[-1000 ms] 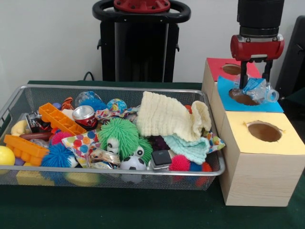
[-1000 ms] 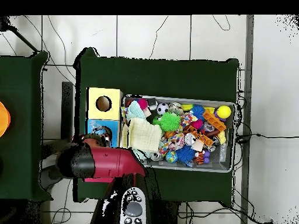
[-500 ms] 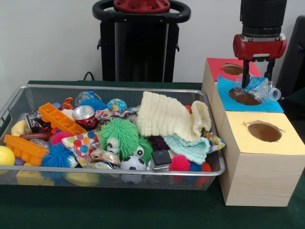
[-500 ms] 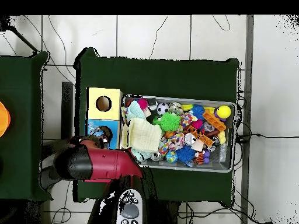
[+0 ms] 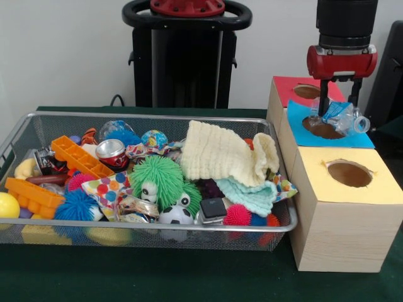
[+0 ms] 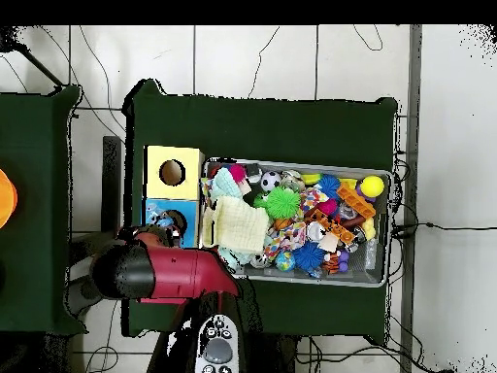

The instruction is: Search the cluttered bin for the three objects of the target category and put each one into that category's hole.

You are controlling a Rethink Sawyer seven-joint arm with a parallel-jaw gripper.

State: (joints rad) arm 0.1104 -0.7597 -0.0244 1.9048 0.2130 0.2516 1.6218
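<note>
Above the blue box's hole [image 5: 323, 130], jaws grip a crushed bottle [image 5: 343, 118] (tilted, cap right).

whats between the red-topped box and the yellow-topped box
The blue-topped box sits between the red-topped box and the yellow-topped box, clearest in the front view. The gripper holds a crushed plastic bottle over its hole.

1. No text, brand, number or sign can be read in either view.
2. The crushed bottle [image 5: 343, 118] bears a bluish label, its print too small to make out.
3. The red can [image 5: 113, 153] in the wire basket [image 5: 151, 231] shows no legible lettering.
</note>
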